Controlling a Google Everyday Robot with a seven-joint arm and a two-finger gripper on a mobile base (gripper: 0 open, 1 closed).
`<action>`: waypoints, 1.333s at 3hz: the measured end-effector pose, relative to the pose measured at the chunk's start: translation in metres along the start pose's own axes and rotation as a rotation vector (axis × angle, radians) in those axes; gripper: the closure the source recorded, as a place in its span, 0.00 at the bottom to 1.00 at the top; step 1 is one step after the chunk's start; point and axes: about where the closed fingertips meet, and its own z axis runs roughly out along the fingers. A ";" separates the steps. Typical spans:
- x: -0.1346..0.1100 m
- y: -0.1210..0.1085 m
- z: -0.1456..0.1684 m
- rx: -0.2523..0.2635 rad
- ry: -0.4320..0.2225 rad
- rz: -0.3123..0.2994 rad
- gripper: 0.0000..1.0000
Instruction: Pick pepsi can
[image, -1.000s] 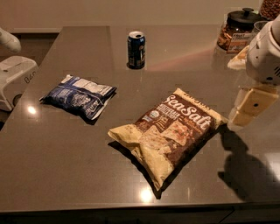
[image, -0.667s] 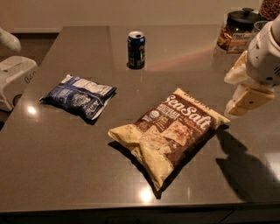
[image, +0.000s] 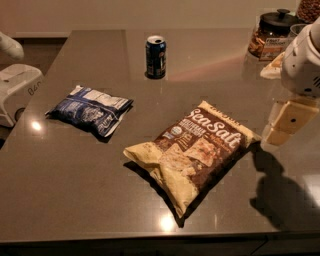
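Since pepsi can (image: 155, 56) stands upright & untouched on far side of tabletop (image: 75, 200), pick not begun.
End effector (image: 288, 122) hangs at right, well apart from it; open. Approach + grasp to do.

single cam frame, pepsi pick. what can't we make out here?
All in the camera view:
- gripper, at the right edge beside the chip bag: its arm is cut off by the frame edge.
- pepsi can: far side hidden by the can itself; print too small to read.
- jar: right part hidden behind the arm.
- white object: cut off by the left edge, unidentifiable.
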 end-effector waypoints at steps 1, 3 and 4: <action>0.000 0.000 0.000 0.000 0.000 0.000 0.00; 0.000 0.000 0.000 0.000 0.000 0.000 0.00; 0.000 0.000 0.000 0.001 0.000 0.000 0.00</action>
